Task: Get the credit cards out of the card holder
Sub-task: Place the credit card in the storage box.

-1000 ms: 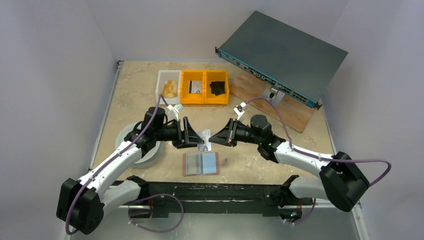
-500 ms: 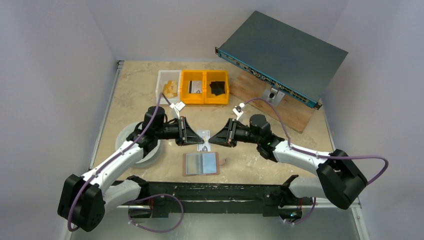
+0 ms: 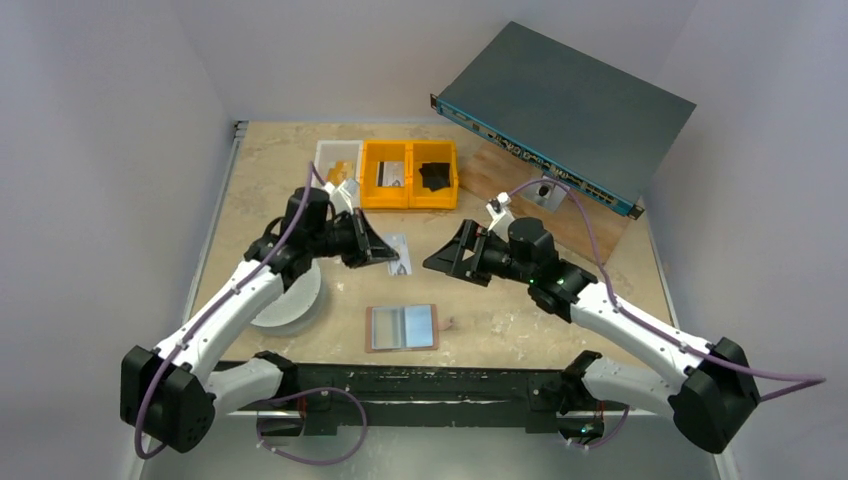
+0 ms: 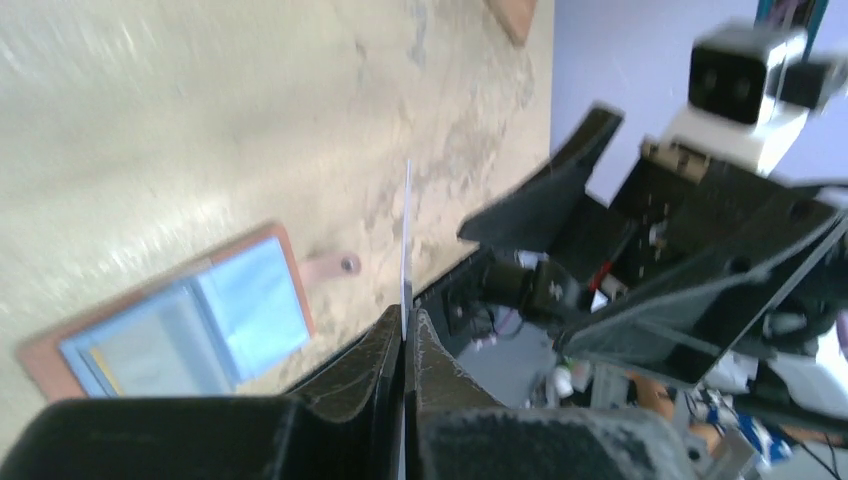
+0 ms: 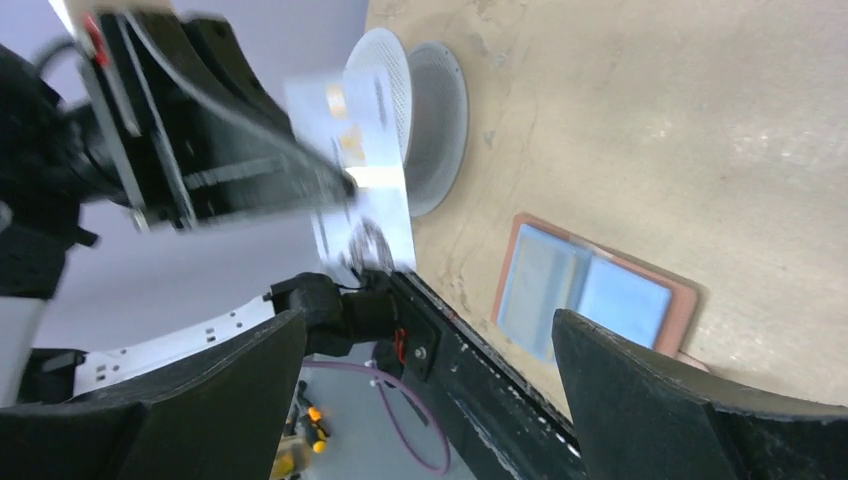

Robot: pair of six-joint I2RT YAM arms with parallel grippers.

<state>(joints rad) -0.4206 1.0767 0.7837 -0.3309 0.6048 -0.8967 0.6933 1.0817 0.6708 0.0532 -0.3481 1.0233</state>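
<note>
Beige desk [image 3: 520, 320]: card holder [image 3: 402, 327] lying open toward near edge. Left claw [image 3: 392, 256] pinching one credit card [image 3: 400, 248] above centre; right claw [image 3: 432, 263] spread wide.

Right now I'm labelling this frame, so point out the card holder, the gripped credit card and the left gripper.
card holder [image 3: 402, 327], top view, its pale blue inner face.
credit card [image 5: 372, 225], right wrist view, its printed face.
left gripper [image 4: 406, 328], left wrist view, where its shut fingertips meet.
</note>
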